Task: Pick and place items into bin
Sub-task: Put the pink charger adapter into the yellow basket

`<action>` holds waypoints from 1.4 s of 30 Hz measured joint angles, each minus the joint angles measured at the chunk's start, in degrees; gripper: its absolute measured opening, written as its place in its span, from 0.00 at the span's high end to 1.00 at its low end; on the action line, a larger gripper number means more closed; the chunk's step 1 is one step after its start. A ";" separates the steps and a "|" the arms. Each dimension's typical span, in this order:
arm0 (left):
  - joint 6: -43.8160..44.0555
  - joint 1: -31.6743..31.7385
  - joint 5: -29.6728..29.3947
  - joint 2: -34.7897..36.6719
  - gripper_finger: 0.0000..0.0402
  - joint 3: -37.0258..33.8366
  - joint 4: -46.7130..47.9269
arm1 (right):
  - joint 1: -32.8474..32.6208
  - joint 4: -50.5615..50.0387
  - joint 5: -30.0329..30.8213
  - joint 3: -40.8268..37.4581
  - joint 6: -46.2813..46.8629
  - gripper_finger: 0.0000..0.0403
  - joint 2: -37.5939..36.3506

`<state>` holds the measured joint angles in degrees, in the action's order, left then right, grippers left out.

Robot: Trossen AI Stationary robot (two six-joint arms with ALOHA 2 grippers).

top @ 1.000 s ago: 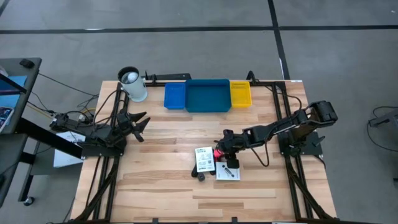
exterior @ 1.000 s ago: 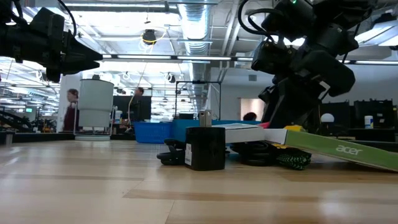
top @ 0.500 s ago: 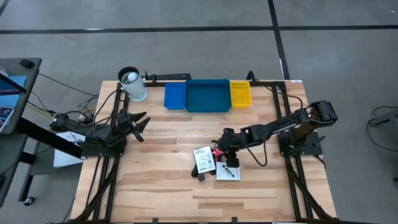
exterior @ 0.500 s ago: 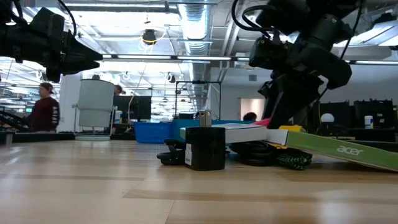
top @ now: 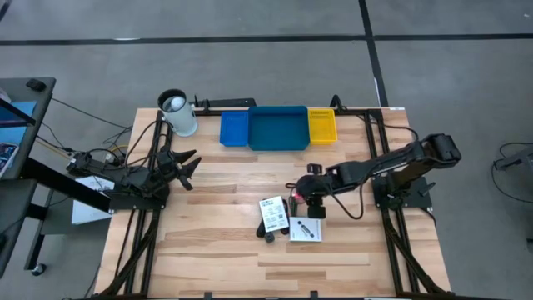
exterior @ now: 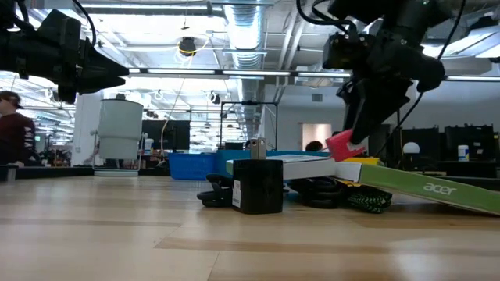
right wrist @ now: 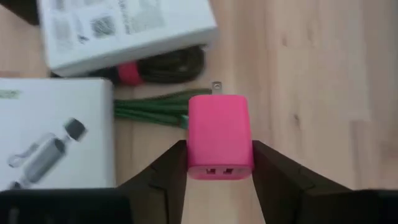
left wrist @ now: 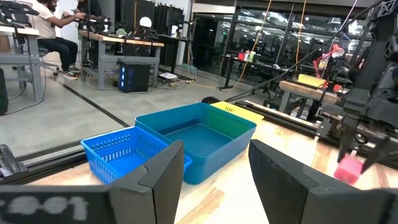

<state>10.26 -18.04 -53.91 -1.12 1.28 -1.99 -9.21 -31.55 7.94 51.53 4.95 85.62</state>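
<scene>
We are holding the pink block (right wrist: 220,135) clenched between the fingers of our right gripper (top: 301,197), lifted clear of the wooden table (top: 216,250), just above the cluster of remaining items near the table's middle. In the low view the block (exterior: 344,146) is hanging tilted, above the white packets. Below it we are seeing a green cable (right wrist: 149,111), a black cable with a red band (right wrist: 163,67), and two white printed packets (top: 274,214) lying flat, with a small black piece (exterior: 258,186) standing just in front of them. The wide blue tray (top: 278,128) is sitting at the table's far edge between the small blue tray (top: 234,128) and the small yellow tray (top: 322,125), well apart from the block. Our left gripper (top: 186,166) is waiting at the table's left side with its fingers spread and gripping nothing, near the white-and-black cup (top: 177,112).
</scene>
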 joint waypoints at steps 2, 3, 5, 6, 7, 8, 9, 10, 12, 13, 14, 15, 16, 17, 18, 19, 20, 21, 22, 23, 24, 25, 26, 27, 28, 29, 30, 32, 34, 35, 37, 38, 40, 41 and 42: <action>0.00 0.00 -0.01 0.01 0.57 0.02 -0.01 | 0.15 -2.10 2.62 0.56 0.66 0.65 -0.68; 0.01 0.00 -0.01 0.01 0.57 0.01 -0.01 | 0.42 -3.42 4.22 0.95 1.14 0.65 -1.03; 0.00 0.01 0.00 0.01 0.57 0.00 -0.01 | 1.33 -5.84 7.09 1.64 1.83 0.65 -1.76; 0.00 0.01 -0.01 0.01 0.57 0.02 -0.01 | 1.98 -7.07 8.47 1.93 2.18 0.65 -2.11; 0.00 0.02 0.00 0.01 0.57 0.02 -0.01 | 2.74 -8.29 9.67 2.21 2.56 0.65 -2.46; 0.00 0.01 -0.01 0.01 0.57 0.02 -0.01 | 3.63 -9.54 10.78 2.57 2.95 0.65 -2.81; 0.02 0.00 -0.02 0.01 0.57 0.02 -0.01 | 4.64 -10.64 11.92 2.88 3.56 0.65 -3.20; 0.00 0.00 -0.01 0.01 0.57 0.00 -0.01 | 5.73 -11.94 12.94 3.24 4.11 0.65 -3.63; 0.02 0.01 0.00 0.01 0.57 0.00 -0.01 | 8.21 -14.20 14.66 3.79 4.64 0.65 -4.48; 0.02 0.00 -0.01 0.01 0.57 0.02 -0.01 | 9.56 -15.22 15.55 4.08 4.95 0.65 -4.89; 0.00 0.00 -0.01 0.01 0.57 0.02 -0.01 | 10.97 -16.09 16.47 4.40 5.24 0.65 -5.33; 0.01 0.00 0.00 0.01 0.57 0.00 -0.01 | 12.40 -16.98 17.35 4.84 5.40 0.65 -5.77; 0.00 0.00 -0.02 0.01 0.57 0.02 -0.01 | 13.88 -17.82 18.16 5.39 5.45 0.65 -6.19; 0.00 0.00 -0.02 0.01 0.57 0.02 -0.01 | 15.46 -18.46 18.87 5.92 5.46 0.65 -6.58; 0.02 0.02 0.00 0.01 0.57 0.02 -0.01 | 17.07 -19.11 19.44 6.54 5.24 0.65 -6.92; 0.01 0.00 -0.01 0.01 0.57 0.01 -0.01 | 18.75 -19.50 19.74 7.10 4.79 0.64 -7.17; 0.00 0.01 0.00 0.01 0.57 0.02 -0.01 | 20.46 -19.60 20.00 7.73 4.37 0.64 -7.36; 0.01 0.00 -0.01 0.01 0.57 0.00 -0.01 | 22.30 -19.61 20.08 8.33 4.17 0.64 -7.56; 0.02 0.01 -0.01 0.01 0.57 0.02 -0.01 | 24.14 -19.70 20.13 8.92 4.00 0.64 -7.74; 0.01 0.00 -0.01 0.01 0.57 0.02 -0.01 | 25.89 -19.65 20.22 9.69 3.35 0.65 -7.76; 0.00 0.01 0.00 0.01 0.57 0.01 -0.01 | 27.72 -19.49 20.16 10.40 2.46 0.65 -7.76; 0.01 0.00 -0.01 0.00 0.57 0.02 -0.01 | 29.53 -19.54 19.86 10.95 1.42 0.65 -7.76; 0.00 0.01 -0.02 0.01 0.57 0.01 -0.01 | 31.38 -19.54 19.33 11.53 0.26 0.64 -7.71; 0.00 0.00 0.00 0.01 0.57 0.00 -0.01 | 33.01 -19.30 18.92 12.05 -0.59 0.64 -7.63; 0.00 0.02 0.00 0.01 0.57 0.02 -0.01 | 34.62 -18.99 18.43 12.41 -0.85 0.64 -7.63; 0.02 0.02 -0.02 0.01 0.57 0.00 -0.01 | 36.28 -18.86 17.90 12.67 -1.11 0.63 -7.63; 0.00 0.00 0.00 0.01 0.57 0.02 -0.01 | 37.88 -18.68 17.09 12.89 -1.72 0.62 -7.63; 0.01 0.00 -0.02 0.01 0.57 0.02 -0.01 | 41.00 -18.52 14.82 13.03 -3.28 0.62 -7.63; 0.01 0.00 0.00 0.01 0.57 0.01 -0.01 | 43.97 -18.58 12.13 13.03 -4.39 0.62 -7.61; 0.01 0.01 -0.01 0.01 0.57 0.01 -0.01 | 45.35 -18.58 10.72 13.03 -4.93 0.62 -7.61; 0.01 0.01 -0.02 0.01 0.57 0.02 -0.01 | 47.76 -18.53 7.50 13.03 -5.67 0.63 -7.59; 0.00 0.01 0.00 0.01 0.57 0.02 -0.01 | 48.83 -18.42 5.88 13.03 -6.21 0.62 -7.58; 0.01 0.01 -0.01 0.01 0.57 0.01 -0.01 | 50.61 -17.57 2.60 13.03 -7.07 0.61 -7.58; 0.00 0.02 0.00 0.01 0.57 0.02 -0.01 | 51.33 -17.04 1.02 13.03 -7.60 0.61 -7.58; 0.00 0.00 0.00 0.01 0.57 0.01 -0.01 | 51.98 -16.46 -0.47 13.03 -8.09 0.60 -7.58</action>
<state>10.27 -18.04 -53.91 -1.10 1.30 -2.00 42.77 -48.01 7.47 64.55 -3.14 78.04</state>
